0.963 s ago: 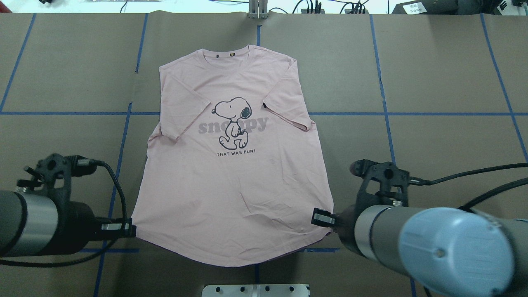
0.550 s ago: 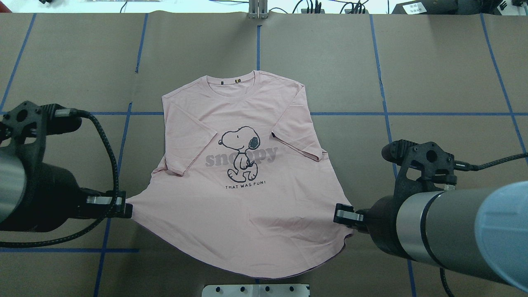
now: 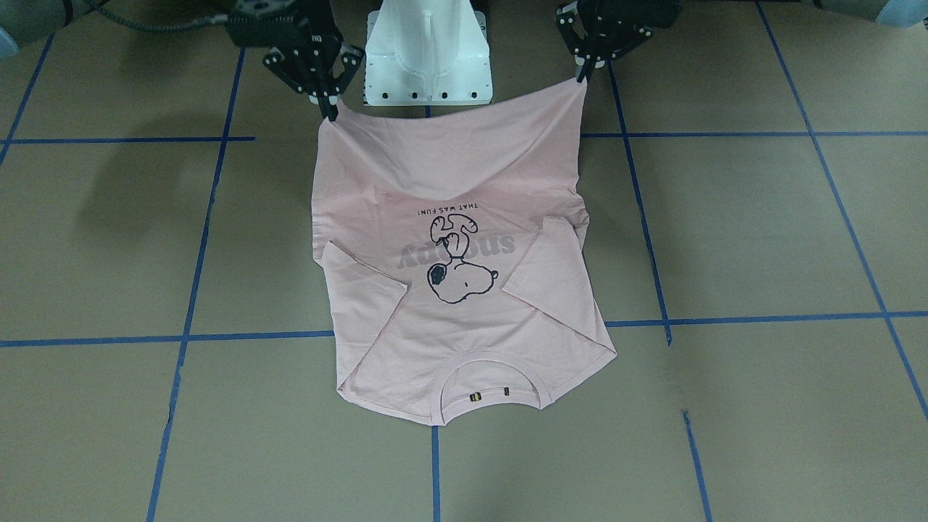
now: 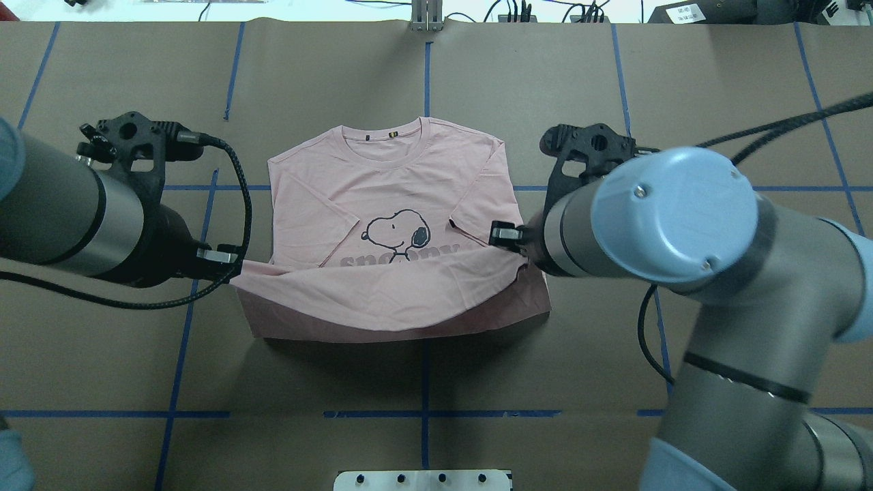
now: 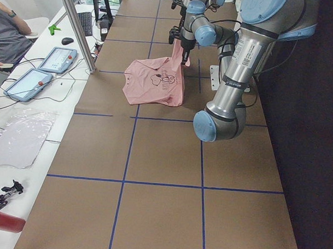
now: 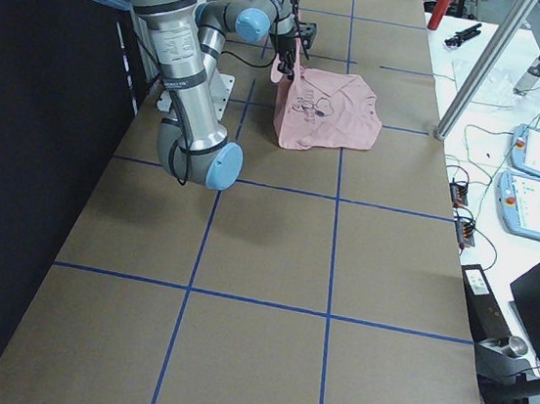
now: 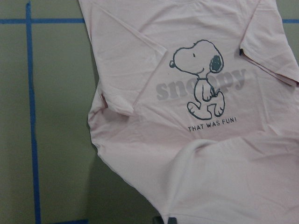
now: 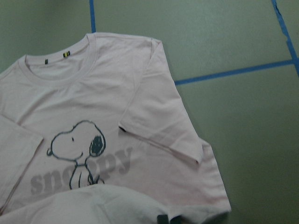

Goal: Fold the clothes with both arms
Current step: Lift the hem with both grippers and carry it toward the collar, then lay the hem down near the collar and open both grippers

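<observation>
Table (image 4: 682, 102); T-shirt (image 4: 382, 164) lettering (image 4: 361, 262) half-covered from overhead.

Table (image 3: 761, 232) covered in brown paper (image 4: 723, 102), divided into squares by blue tape lines (image 4: 682, 188). Pink T-shirt (image 4: 402, 170) laid near middle, collar end flat, hem end raised off surface. White base (image 3: 428, 58) mounted at robot's edge.

T-shirt (image 4: 382, 174) lay at ctr of table (image 4: 102, 354), collar (image 4: 389, 140) on side far from robot, print (image 4: 395, 235) up. Sleeves (image 4: 310, 204) lay folded in over chest, either side of print. Hem (image 3: 464, 116) hung raised over shirt's near half: L gripper (image 4: 228, 258) pinched its L corner, R gripper (image 4: 501, 235) its R corner. Base plate (image 4: 423, 479) sat at near edge.
</observation>
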{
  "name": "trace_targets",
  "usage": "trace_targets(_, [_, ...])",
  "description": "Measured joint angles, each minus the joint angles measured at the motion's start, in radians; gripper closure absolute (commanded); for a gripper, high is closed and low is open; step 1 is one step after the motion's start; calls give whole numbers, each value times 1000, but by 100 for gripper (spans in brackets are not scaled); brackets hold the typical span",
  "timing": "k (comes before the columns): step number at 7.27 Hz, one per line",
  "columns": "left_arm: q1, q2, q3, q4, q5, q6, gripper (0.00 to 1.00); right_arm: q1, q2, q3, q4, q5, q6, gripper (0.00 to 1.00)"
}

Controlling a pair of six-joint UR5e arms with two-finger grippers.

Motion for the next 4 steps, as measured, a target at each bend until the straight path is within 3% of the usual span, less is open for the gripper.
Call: trace_targets(4, [-163, -8, 313, -229, 16, 151, 100, 165, 156, -444, 189, 19, -90, 100])
